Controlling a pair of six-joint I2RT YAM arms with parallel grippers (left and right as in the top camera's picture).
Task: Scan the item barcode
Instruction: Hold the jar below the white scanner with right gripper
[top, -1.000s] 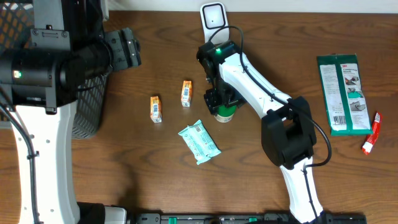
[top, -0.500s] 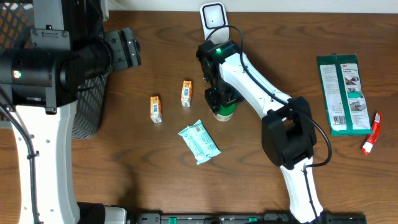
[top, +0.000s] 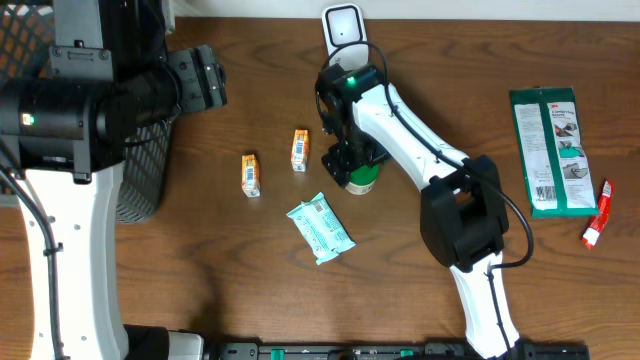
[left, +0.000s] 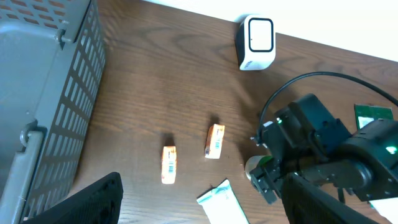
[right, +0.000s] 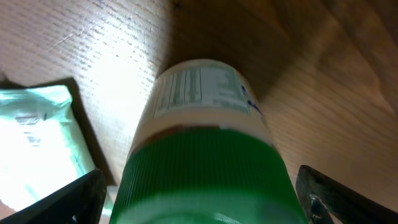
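A small bottle (top: 362, 181) with a green cap and a white label stands upright on the wooden table, in front of the white barcode scanner (top: 343, 27) at the far edge. My right gripper (top: 353, 164) hangs straight over it. In the right wrist view the green cap (right: 205, 180) fills the space between the fingers, with a gap on each side, so my right gripper (right: 202, 199) is open around it. My left gripper (left: 205, 211) is raised high at the left, open and holding nothing. From there the bottle (left: 254, 167) shows under the right arm.
Two small orange boxes (top: 250, 174) (top: 300, 150) and a teal packet (top: 320, 229) lie left of the bottle. A green flat package (top: 548, 150) and a red tube (top: 597, 216) lie at the right. A dark mesh basket (left: 43, 93) stands at the left edge.
My right gripper's jaws have spread apart from the bottle, which stays standing on the table. The left arm has not moved.
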